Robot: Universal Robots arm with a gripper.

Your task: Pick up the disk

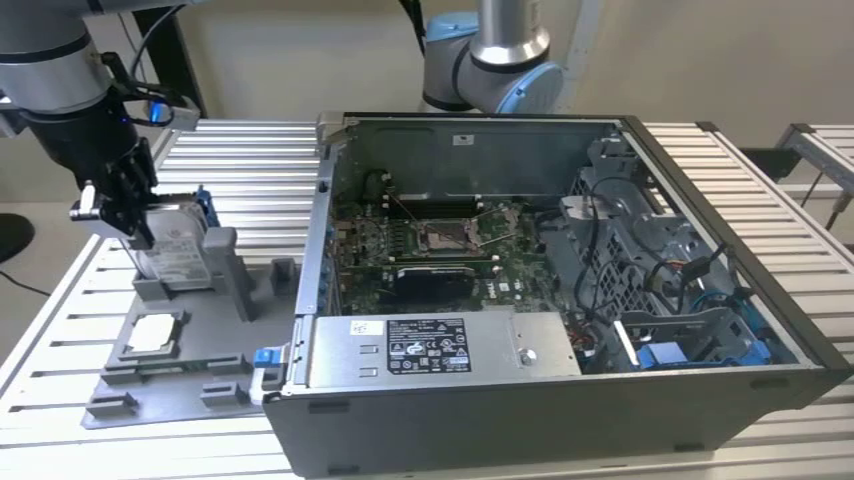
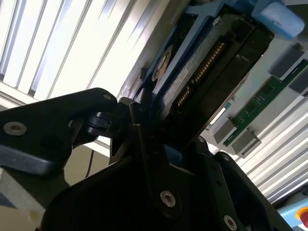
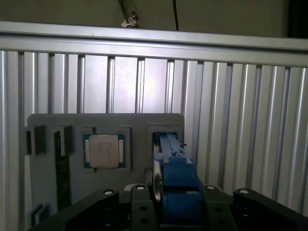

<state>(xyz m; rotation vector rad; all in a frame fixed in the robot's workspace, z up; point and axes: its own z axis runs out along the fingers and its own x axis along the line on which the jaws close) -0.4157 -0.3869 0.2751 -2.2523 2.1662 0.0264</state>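
At the exterior view's left, the jaws are clamped on the blue-railed edge of the disk (image 1: 178, 250), held by the gripper (image 1: 139, 238). The disk stands on edge at the upright holder of the grey fixture tray (image 1: 200, 362). A small square chip (image 1: 151, 333) lies on that tray, and the open computer case (image 1: 534, 425) sits just beside it.

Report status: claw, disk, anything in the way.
Status: claw shut on disk. Disk upright in grey holder. Computer case stands apart, on the exterior view's right.
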